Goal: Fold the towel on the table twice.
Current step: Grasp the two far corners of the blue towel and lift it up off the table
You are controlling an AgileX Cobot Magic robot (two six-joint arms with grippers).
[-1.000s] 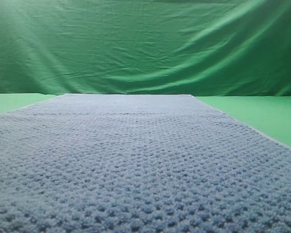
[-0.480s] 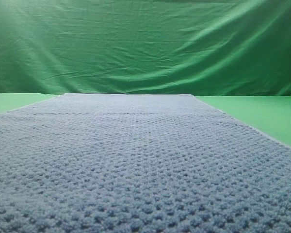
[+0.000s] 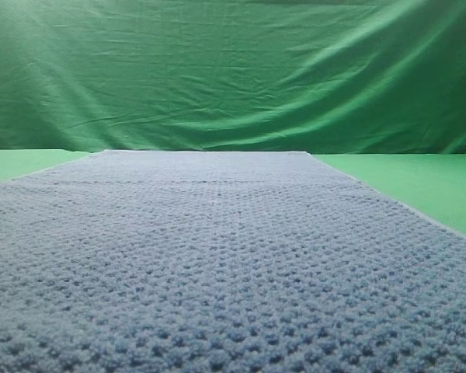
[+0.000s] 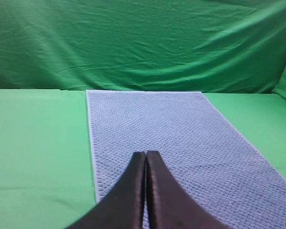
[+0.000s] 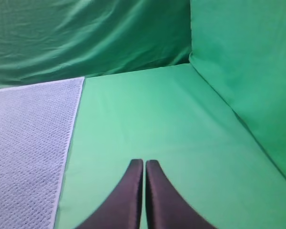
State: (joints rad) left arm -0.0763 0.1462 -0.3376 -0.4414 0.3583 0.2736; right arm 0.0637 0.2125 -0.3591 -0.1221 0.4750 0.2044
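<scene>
**Zero folds made — the towel lies flat**

Both folds are still ahead of me, as far as I can judge. The towel (image 3: 217,256) lies spread full length on the bench (image 3: 419,183), one layer, no crease or turned-over edge that I can see; its far end stops just short of the green backdrop (image 3: 233,70). My left gripper (image 4: 146,155) hovers above the towel's near left portion, jaws pressed together and holding nothing. My right gripper (image 5: 144,164) is likewise closed and empty — it hangs over bare bench, with the towel's right edge off to its left. Nothing is gripped yet, so I reckon the first step is opening both and taking hold of the cloth.
</scene>
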